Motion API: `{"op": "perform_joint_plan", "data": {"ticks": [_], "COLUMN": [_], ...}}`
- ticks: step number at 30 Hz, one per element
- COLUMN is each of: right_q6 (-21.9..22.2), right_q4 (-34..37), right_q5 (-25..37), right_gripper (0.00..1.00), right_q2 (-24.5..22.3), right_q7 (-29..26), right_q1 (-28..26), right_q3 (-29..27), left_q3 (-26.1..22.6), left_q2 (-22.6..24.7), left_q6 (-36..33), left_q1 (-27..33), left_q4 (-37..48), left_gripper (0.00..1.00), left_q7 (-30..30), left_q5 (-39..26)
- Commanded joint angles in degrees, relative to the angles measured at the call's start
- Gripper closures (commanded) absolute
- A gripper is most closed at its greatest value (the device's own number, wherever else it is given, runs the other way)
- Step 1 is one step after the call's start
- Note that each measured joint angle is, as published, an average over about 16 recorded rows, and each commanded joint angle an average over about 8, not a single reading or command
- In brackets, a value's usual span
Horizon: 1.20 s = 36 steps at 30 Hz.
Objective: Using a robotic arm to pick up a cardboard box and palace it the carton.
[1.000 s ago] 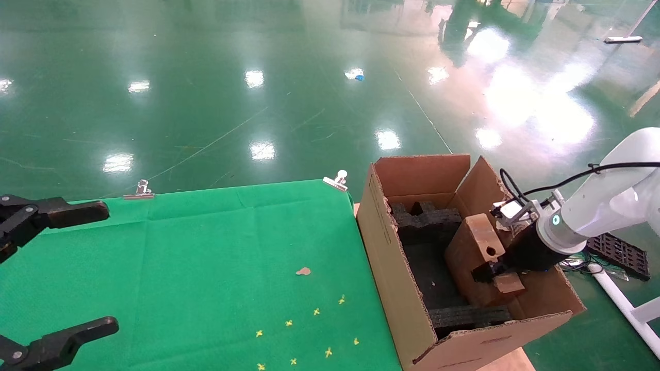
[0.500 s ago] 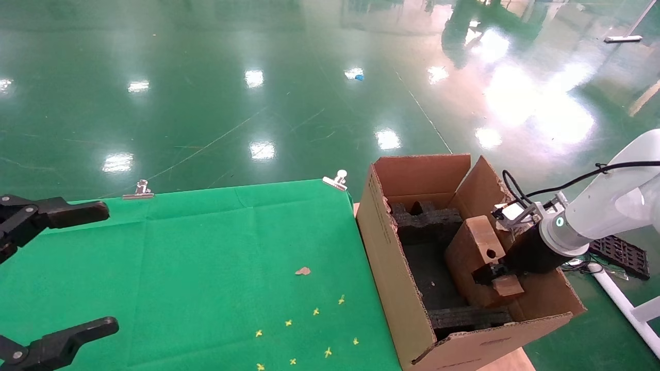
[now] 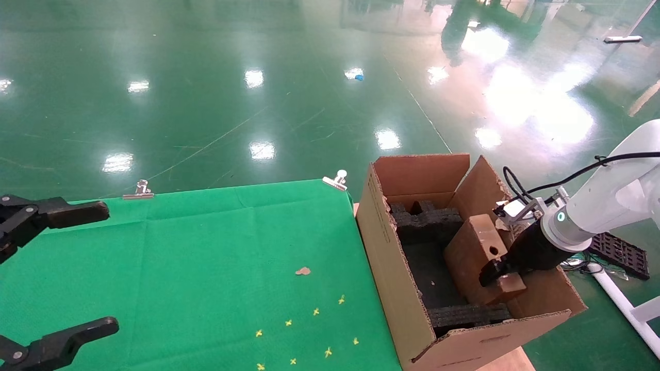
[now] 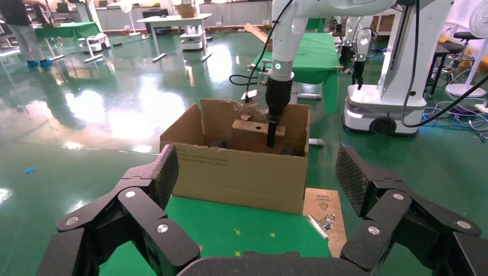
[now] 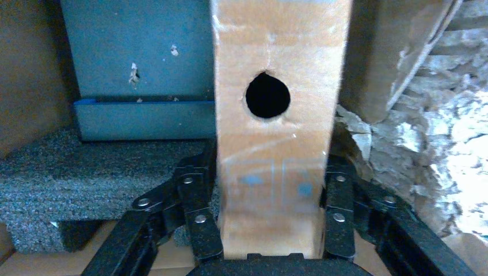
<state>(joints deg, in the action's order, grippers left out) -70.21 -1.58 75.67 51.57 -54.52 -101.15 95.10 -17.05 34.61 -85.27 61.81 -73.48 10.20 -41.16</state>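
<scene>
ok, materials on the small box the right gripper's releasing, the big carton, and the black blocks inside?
Cardboard box: brown cardboard, glossy, seemingly taped faces, punched round hole; being released by the right gripper.
Carton: plain matte corrugated cardboard, ragged torn flap edges.
Black blocks: likely foam, coarse grainy surface.
Left gripper: parked open over the green cloth.

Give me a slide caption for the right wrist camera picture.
Right gripper releases the cardboard box, round hole facing the camera, inside the carton beside grey foam.

Table (image 3: 206, 257) under green cloth, clipped at far edge by two metal clips (image 3: 138, 189). Small brown scrap (image 3: 303, 271) and yellow cross marks (image 3: 309, 330) on it.
</scene>
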Motion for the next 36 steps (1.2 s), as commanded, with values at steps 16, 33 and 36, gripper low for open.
{"op": "perform_joint_plan", "data": {"ticks": [16, 33, 36], "right_q6": [-0.3, -3.2, -3.5], "right_q4": [0.8, -2.0, -3.2], "right_q5": [0.1, -2.4, -3.1], "right_gripper": [0.0, 0.0, 0.0], "right_q2": [0.4, -1.6, -2.2], "right_q7": [0.7, 8.4, 10.5], "right_q1": [-1.1, -19.8, -23.1], "right_q3": [0.0, -2.0, -2.6], "left_q3": [-0.1, -0.1, -0.1], "left_q2": [0.0, 0.0, 0.0], "left_q6": [0.0, 0.0, 0.0], "left_q1": [0.0, 0.0, 0.0], "left_q4": [0.0, 0.0, 0.0], "left_gripper": [0.0, 0.0, 0.0], "left_q7": [0.0, -0.1, -0.1], "left_q5": [0.0, 0.1, 0.1]}}
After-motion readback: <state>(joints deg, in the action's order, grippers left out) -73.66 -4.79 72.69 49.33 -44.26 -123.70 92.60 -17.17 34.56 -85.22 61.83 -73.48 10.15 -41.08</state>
